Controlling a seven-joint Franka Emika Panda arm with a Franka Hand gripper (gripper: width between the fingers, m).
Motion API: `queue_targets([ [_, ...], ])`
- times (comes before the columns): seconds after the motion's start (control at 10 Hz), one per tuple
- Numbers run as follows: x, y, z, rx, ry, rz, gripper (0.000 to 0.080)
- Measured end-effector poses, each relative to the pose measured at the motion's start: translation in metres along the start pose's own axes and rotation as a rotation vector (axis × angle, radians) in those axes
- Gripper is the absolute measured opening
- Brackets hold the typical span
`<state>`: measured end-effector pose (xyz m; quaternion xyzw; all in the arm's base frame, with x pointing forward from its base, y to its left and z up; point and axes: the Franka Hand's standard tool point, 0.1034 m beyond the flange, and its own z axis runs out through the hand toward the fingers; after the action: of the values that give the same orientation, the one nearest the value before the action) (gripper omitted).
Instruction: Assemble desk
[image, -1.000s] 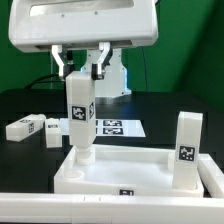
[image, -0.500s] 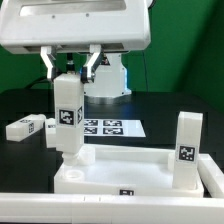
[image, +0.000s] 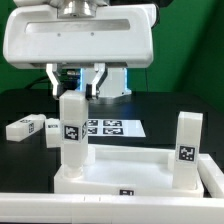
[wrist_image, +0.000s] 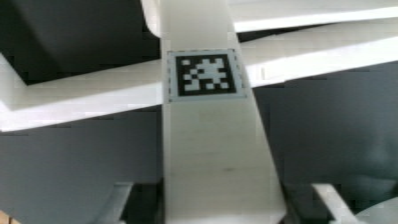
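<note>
Fig. 1. My gripper (image: 76, 89) clasps the top of 1 upright leg (image: 72, 135) standing at the tabletop (image: 130, 172) corner (exterior view's left); a 2nd leg (image: 188, 148) stands opposite.

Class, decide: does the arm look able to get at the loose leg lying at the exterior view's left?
Probably yes, once free: the loose leg lies uncovered on the table, nothing over it, but the fingers now straddle the upright leg.
</note>
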<state>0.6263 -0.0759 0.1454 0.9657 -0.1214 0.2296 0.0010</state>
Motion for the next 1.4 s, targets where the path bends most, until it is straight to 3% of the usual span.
queue_targets([
  [0.7,-0.0071,0.0024,0.0072,-0.007,-0.01,-0.001,0.0291],
  [1.4,-0.0045,0.004,0.0083,-0.029,0.076,-0.012,0.0294],
])
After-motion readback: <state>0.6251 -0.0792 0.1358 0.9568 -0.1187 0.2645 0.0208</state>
